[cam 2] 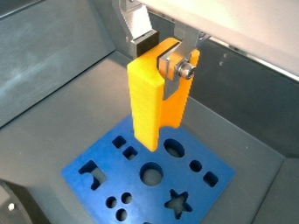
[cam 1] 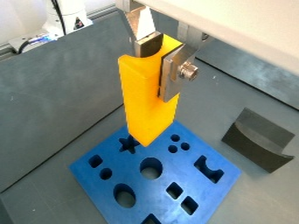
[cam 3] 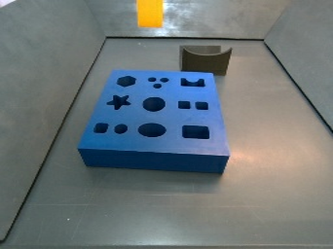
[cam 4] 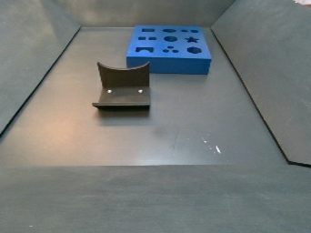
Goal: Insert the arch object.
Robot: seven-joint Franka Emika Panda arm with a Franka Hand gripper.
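The arch object [cam 1: 149,92] is a bright orange elongated block. It hangs upright in my gripper [cam 1: 162,59], whose silver fingers are shut on its upper end. It also shows in a wrist view [cam 2: 152,96] with the gripper [cam 2: 160,57]. It hangs above the blue board [cam 1: 105,188], which has several shaped holes, over the part by the star hole [cam 1: 126,145]. In a side view only the block's lower end [cam 3: 151,12] shows, high above the far side of the board [cam 3: 143,151]. The gripper is out of view in both side views.
The dark fixture [cam 4: 122,86] with a curved hollow on top stands on the grey floor beside the board [cam 4: 170,62]. It shows too in a side view [cam 3: 203,58] and a wrist view [cam 1: 260,138]. Grey walls ring the floor.
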